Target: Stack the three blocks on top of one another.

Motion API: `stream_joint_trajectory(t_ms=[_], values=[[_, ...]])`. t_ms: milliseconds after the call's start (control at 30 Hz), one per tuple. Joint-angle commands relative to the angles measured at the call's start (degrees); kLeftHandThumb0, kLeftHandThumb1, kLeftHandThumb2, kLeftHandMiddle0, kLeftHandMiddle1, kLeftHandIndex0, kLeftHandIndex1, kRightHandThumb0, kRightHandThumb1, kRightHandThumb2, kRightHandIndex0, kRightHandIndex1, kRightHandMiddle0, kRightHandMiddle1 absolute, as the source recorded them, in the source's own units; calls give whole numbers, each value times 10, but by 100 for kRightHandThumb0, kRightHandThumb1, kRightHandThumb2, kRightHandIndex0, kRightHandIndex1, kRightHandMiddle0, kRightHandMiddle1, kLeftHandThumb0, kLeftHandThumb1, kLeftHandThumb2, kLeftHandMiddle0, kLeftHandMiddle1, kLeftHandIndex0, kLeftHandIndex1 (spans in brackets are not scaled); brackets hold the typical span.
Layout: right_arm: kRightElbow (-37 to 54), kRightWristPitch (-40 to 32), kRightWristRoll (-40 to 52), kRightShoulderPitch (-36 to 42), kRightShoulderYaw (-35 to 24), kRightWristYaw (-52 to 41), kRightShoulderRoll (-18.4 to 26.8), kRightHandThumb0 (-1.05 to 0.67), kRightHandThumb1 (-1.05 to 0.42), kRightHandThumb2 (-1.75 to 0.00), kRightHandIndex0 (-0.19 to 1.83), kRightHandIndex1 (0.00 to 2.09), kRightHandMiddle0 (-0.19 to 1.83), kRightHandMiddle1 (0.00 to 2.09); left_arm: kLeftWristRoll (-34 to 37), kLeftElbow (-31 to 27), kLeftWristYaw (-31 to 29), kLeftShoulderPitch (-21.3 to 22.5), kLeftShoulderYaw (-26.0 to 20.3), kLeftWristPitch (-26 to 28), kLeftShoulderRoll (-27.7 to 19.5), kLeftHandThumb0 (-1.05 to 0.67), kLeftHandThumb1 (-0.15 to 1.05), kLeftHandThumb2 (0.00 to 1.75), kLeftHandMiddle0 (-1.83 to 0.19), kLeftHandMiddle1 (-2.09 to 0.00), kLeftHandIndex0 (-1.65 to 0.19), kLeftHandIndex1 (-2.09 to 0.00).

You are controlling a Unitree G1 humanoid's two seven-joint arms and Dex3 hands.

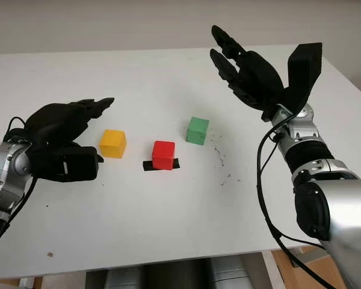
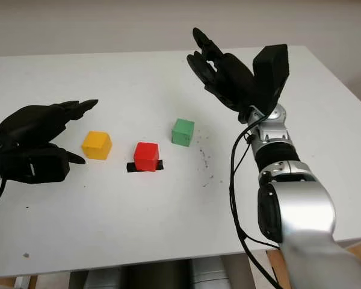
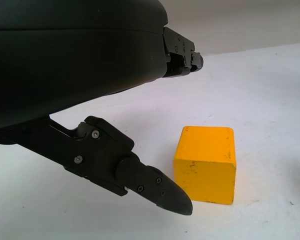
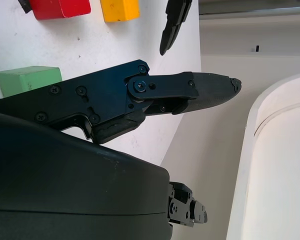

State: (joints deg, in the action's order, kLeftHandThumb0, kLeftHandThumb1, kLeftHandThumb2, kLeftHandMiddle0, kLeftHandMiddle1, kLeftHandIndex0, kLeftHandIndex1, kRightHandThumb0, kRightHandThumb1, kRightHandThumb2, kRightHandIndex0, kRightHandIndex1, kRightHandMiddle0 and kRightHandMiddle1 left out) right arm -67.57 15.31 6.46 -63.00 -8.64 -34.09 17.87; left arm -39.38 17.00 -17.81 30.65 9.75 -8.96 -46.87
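Three blocks stand apart in a row on the white table [image 1: 168, 211]. The yellow block [image 1: 113, 143] is on the left, the red block [image 1: 163, 155] sits in the middle on a strip of black tape [image 1: 161, 165], and the green block [image 1: 197, 130] is to the right and a bit farther back. My left hand [image 1: 87, 129] is open just left of the yellow block [image 3: 206, 162], its fingertips close to it without touching. My right hand [image 1: 237, 63] is open and raised above the table, up and to the right of the green block [image 4: 27, 80].
Small dark specks [image 1: 221, 162] mark the table right of the red block. The table's front edge [image 1: 168, 262] runs near the bottom, and its right edge [image 1: 349, 78] passes behind my right arm.
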Motion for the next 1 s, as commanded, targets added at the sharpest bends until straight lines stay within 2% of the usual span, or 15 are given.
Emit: stream_joint_trajectory(t_ms=[0, 233, 367, 700, 867, 967], values=[[6, -2, -2, 0, 1, 2, -2, -73, -105, -33, -16, 5, -12, 6, -6, 22, 7, 27, 11, -8, 2, -49, 80, 5, -14, -6, -9, -6], [9, -3, -8, 1, 3, 2, 0, -73, -105, -32, -16, 5, -12, 6, 1, 65, -2, 63, 30, -22, 17, -47, 81, 5, -16, -6, -11, -7], [10, -1, -11, 2, 3, 3, 0, -74, -105, -32, -16, 5, -12, 6, 18, 70, -35, 70, 33, -24, 19, -47, 82, 6, -15, -5, -12, -7], [18, -3, -19, 4, 5, 15, -2, -76, -105, -30, -15, 5, -10, 6, 81, 59, -128, 66, 29, -23, 17, -51, 82, 5, -15, -5, -15, -8], [19, -3, -16, 4, 3, 14, -2, -76, -105, -29, -15, 6, -10, 6, 83, 56, -140, 64, 32, -24, 16, -51, 82, 5, -14, -5, -17, -8], [21, -3, -17, 6, 4, 16, -2, -76, -105, -29, -14, 6, -9, 6, 67, 56, -123, 60, 35, -20, 21, -50, 82, 5, -18, -7, -19, -9]])
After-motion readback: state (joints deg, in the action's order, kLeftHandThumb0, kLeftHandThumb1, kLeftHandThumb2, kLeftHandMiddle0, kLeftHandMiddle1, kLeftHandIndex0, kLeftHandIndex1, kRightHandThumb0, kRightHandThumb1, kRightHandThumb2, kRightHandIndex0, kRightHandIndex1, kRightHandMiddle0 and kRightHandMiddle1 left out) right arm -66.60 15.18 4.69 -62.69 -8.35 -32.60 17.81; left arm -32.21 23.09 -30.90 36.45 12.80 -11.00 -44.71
